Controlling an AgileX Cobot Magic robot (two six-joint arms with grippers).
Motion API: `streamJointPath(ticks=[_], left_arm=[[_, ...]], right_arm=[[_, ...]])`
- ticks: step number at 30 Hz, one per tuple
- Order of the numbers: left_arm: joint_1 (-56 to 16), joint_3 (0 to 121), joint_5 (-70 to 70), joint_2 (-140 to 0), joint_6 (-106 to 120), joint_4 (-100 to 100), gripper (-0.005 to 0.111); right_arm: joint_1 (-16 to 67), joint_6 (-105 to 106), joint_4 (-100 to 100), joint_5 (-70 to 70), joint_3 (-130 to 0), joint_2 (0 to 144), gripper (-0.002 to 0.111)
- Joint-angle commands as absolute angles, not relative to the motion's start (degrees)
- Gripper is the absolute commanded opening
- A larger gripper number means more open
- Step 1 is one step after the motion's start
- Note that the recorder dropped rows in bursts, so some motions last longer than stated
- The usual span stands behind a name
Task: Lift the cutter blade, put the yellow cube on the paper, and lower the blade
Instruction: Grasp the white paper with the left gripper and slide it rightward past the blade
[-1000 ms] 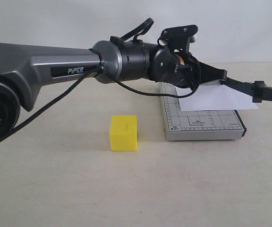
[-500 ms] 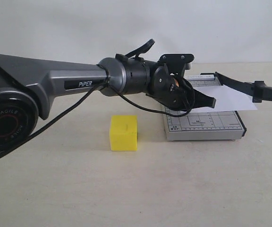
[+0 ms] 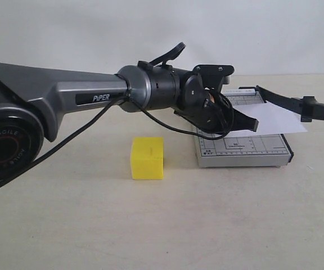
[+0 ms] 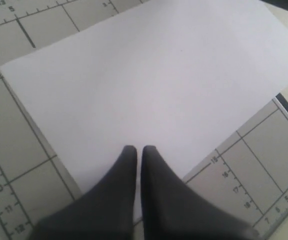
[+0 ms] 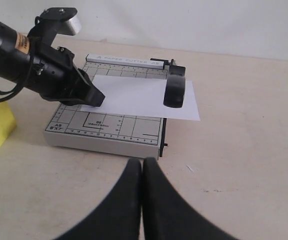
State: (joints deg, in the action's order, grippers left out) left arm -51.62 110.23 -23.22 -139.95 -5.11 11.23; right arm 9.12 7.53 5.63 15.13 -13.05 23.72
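Counter (image 3: pixel 162 225): beige, bare in the foreground. Yellow cube (image 3: pixel 147 158) sits flat on it, left of the grey trimmer board (image 3: pixel 243 151) and apart from it, with a short line mark on the face toward the exterior camera. The cube is not on the paper and nothing touches it. Right gripper (image 5: pixel 142 163): seen only in its own wrist camera, fingers pressed together with nothing between them, above bare counter, a stretch of counter between it and the board's front edge. The board lies flat, gridded face up. Left arm (image 3: pixel 66 95) reaches in from the left, passing above and behind the cube and over the board's left part. Left gripper (image 3: pixel 252 123): closed, holding nothing, tips together over the paper (image 3: pixel 277 118); cannot tell whether the tips touch the sheet. The paper, white, lies on the far part of the board, its right edge overhanging the board's right side. Cutter blade (image 3: pixel 280 99): raised off the board, hinged at the far end, running above the paper's right part. Its thick handle end (image 3: pixel 322 111) hangs in the air, showing past the board's right edge in the exterior view. Neither gripper is in contact with it.
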Motion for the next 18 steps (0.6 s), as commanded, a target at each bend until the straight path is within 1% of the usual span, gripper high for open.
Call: streamJointPath(ticks=[1, 7, 12, 18], left_arm=[[-52.4, 110.0, -25.3, -140.3, -5.0, 11.8, 0.004], [-52.4, 110.0, -23.9, -140.3, -5.1, 11.8, 0.004], [-51.6, 110.0, -27.0, -140.3, -3.8, 6.5, 0.004], [-51.6, 110.0, -27.2, -140.3, -1.2, 6.6, 0.004]], right_arm=[[9.1, 7.6, 5.7, 15.0, -13.3, 23.9, 0.000], [9.1, 7.6, 5.7, 15.0, -13.3, 23.9, 0.000], [9.1, 7.6, 5.7, 15.0, -13.3, 23.9, 0.000], [9.1, 7.6, 5.7, 15.0, -13.3, 23.9, 0.000]])
